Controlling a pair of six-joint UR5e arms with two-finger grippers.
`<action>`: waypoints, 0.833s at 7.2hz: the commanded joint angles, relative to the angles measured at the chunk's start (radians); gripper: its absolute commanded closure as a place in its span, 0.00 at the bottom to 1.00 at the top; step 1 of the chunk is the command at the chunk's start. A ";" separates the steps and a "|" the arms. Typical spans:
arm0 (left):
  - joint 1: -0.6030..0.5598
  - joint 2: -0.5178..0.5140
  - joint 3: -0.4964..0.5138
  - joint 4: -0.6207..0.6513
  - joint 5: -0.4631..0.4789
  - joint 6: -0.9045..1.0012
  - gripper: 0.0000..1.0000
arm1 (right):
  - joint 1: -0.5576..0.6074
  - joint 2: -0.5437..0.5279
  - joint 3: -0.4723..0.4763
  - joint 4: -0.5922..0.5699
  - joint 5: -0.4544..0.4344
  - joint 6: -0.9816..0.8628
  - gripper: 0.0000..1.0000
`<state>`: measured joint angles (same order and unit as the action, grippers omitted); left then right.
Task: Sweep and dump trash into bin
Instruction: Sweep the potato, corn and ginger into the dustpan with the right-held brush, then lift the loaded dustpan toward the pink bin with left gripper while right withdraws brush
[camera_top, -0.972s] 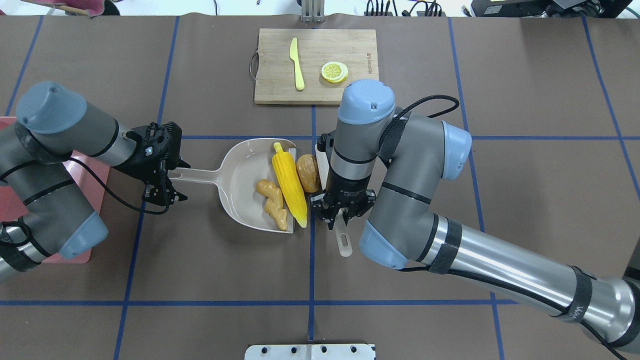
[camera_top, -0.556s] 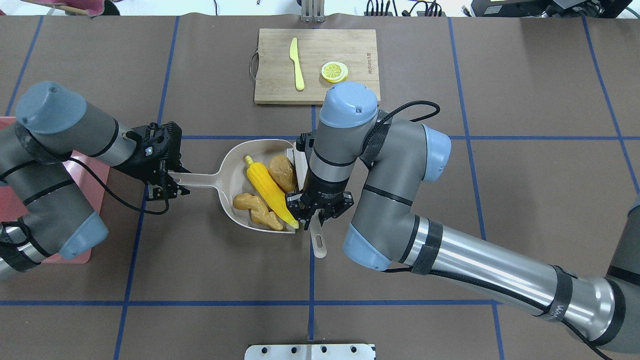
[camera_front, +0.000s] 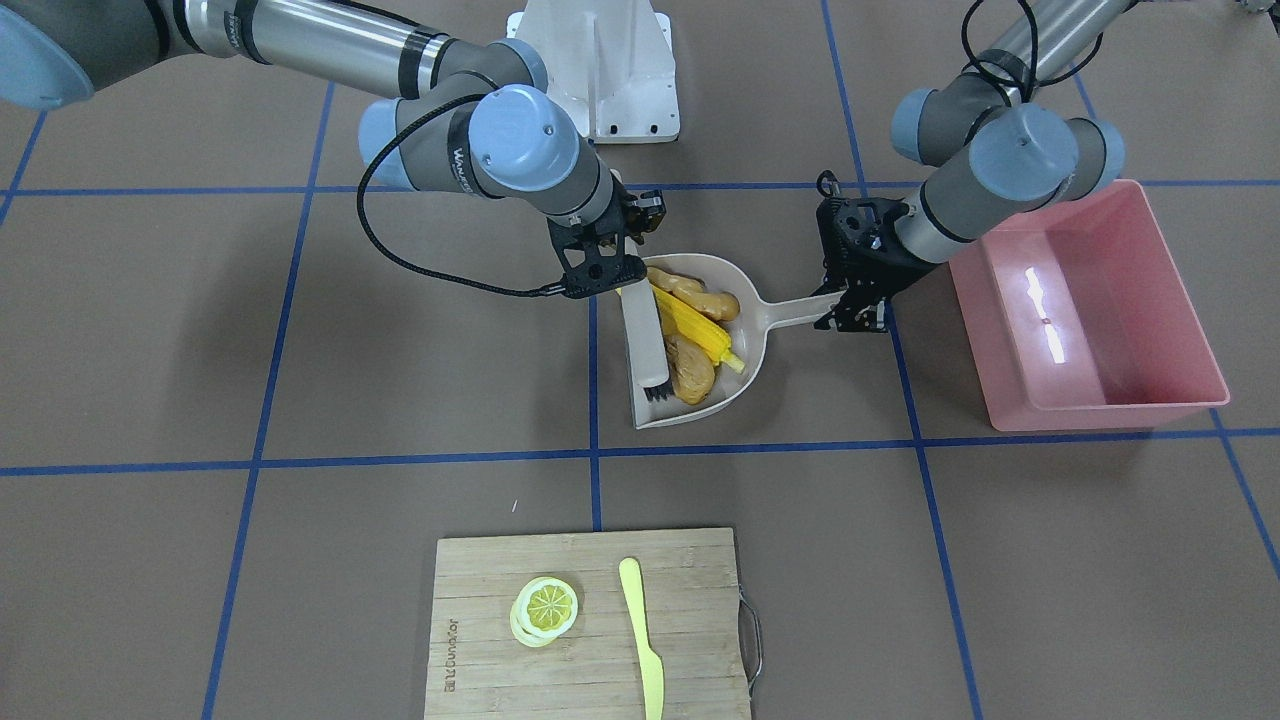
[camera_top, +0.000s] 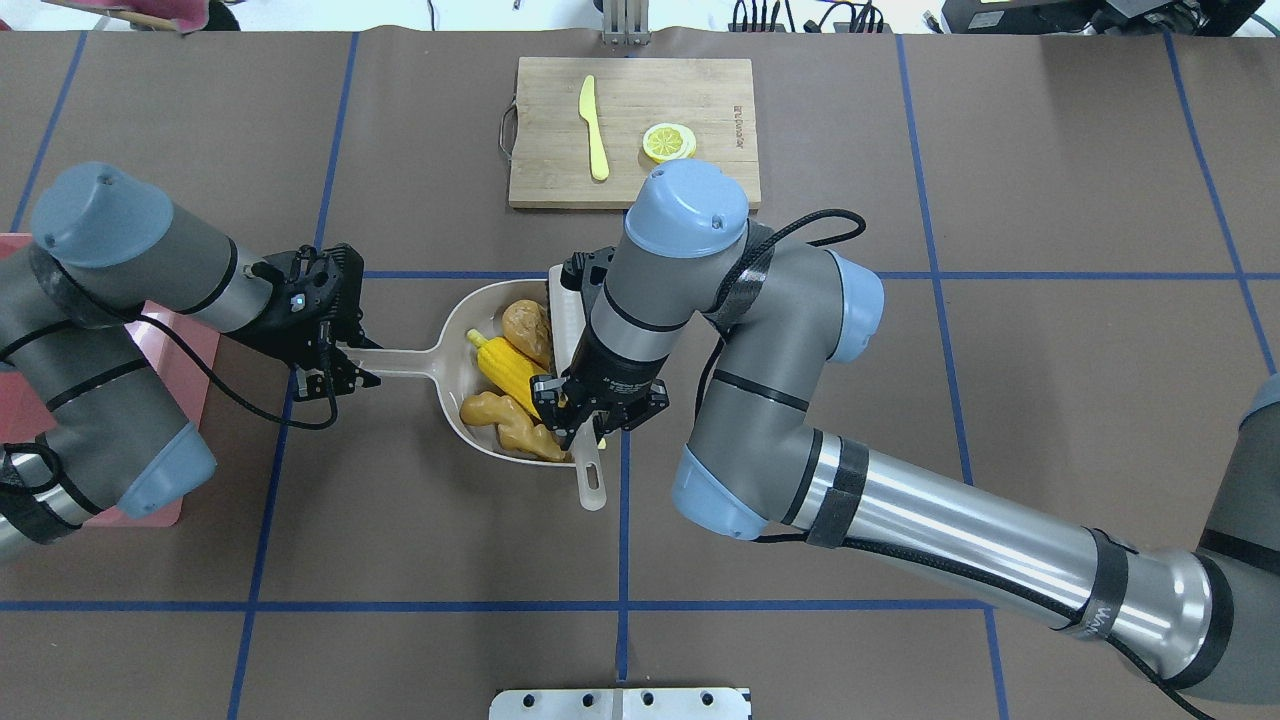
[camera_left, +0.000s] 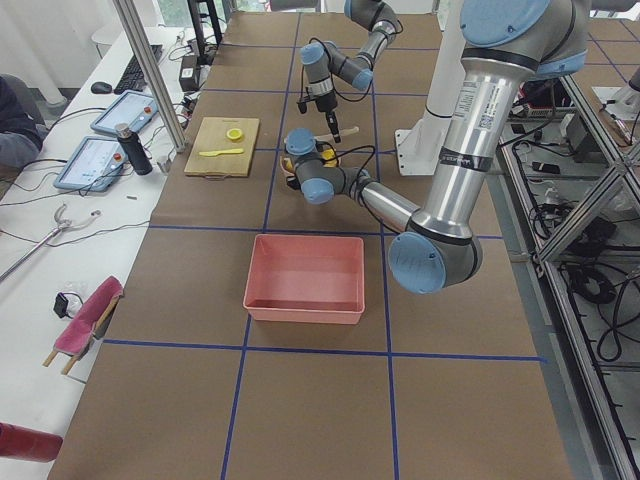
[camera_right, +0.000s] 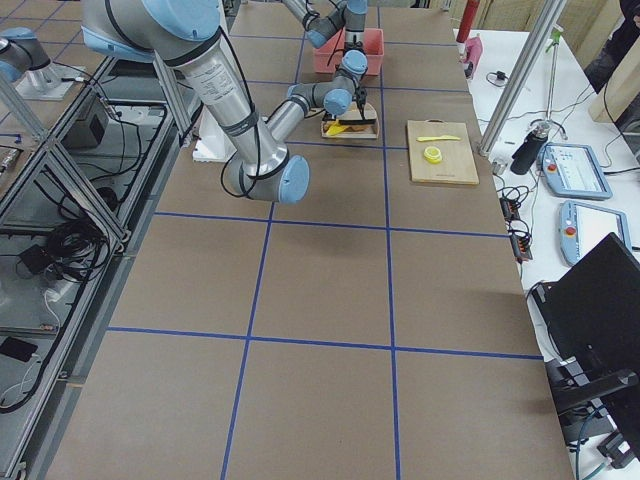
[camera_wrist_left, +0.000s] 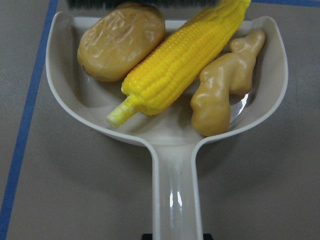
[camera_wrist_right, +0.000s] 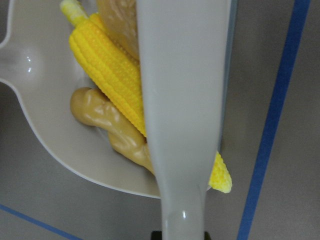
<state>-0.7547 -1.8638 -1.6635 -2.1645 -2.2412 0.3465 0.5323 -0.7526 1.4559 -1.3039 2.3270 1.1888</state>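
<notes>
The yellow corn cob (camera_top: 505, 365), brown-orange potato (camera_top: 527, 323) and tan ginger root (camera_top: 505, 420) lie inside the beige dustpan (camera_top: 455, 340). They also show in the left wrist view: corn (camera_wrist_left: 180, 65), potato (camera_wrist_left: 120, 40), ginger (camera_wrist_left: 220, 95). My left gripper (camera_top: 335, 365) is shut on the dustpan's handle (camera_wrist_left: 175, 190). My right gripper (camera_top: 590, 420) is shut on the handle of a beige brush (camera_front: 648, 340), which lies across the pan's open mouth against the corn (camera_wrist_right: 107, 70). The pink bin (camera_front: 1090, 405) stands on the table beside my left arm, apart from the dustpan.
A wooden cutting board (camera_top: 630, 130) at the far side of the table holds a yellow-green knife (camera_top: 593, 125) and a lemon slice (camera_top: 668, 142). The brown table has blue tape lines. My left arm partly covers the bin (camera_top: 195, 350) in the overhead view.
My right gripper has moved left with the brush and pushed the corn and potato deeper into the dustpan. My left gripper and the dustpan have stayed in place.
</notes>
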 joint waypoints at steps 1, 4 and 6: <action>0.000 0.000 -0.002 0.000 0.000 -0.001 1.00 | 0.038 0.001 0.012 0.037 0.003 0.026 1.00; -0.002 0.000 -0.008 0.000 -0.003 -0.012 1.00 | 0.205 -0.020 0.061 0.080 0.096 0.071 1.00; -0.002 0.000 -0.012 -0.009 -0.005 -0.012 1.00 | 0.379 -0.103 0.131 0.069 0.127 0.051 1.00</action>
<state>-0.7561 -1.8638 -1.6737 -2.1672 -2.2442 0.3362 0.7982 -0.8054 1.5460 -1.2270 2.4297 1.2527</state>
